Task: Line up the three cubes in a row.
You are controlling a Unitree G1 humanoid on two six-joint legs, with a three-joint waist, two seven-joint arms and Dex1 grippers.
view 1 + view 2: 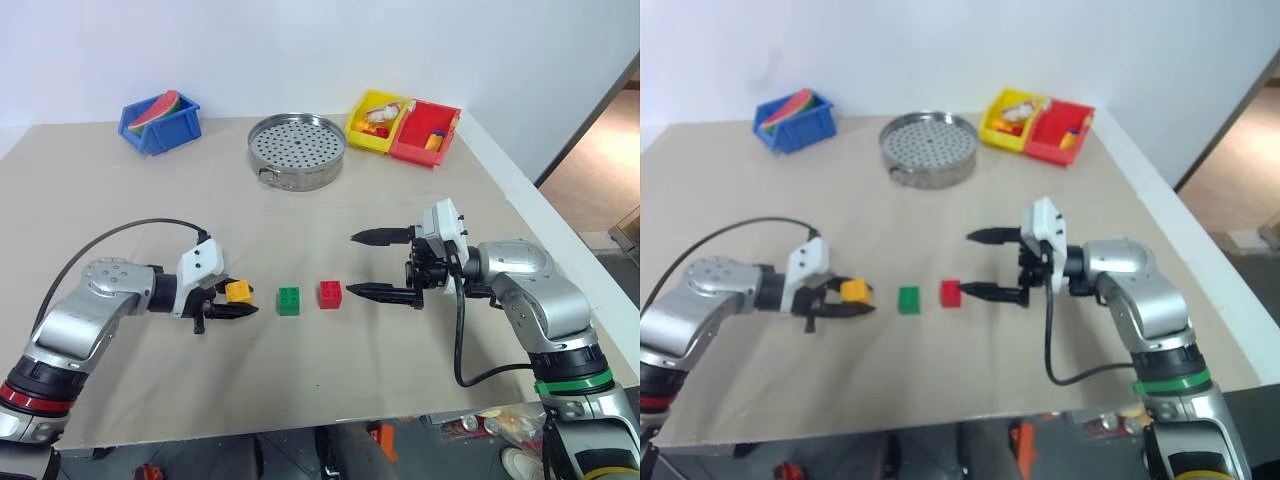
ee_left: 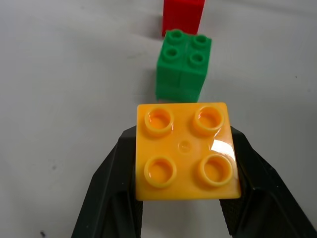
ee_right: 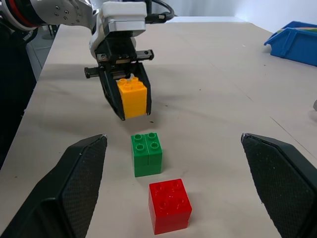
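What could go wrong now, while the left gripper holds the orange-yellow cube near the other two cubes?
1. The left gripper holds the orange-yellow cube close to the green cube; lowering it carelessly may knock the green one out of line with the red cube.
2. The fingers grip only the cube's sides, so it might tilt or shift on release.
3. The open right gripper hovers beside the red cube and could nudge it.
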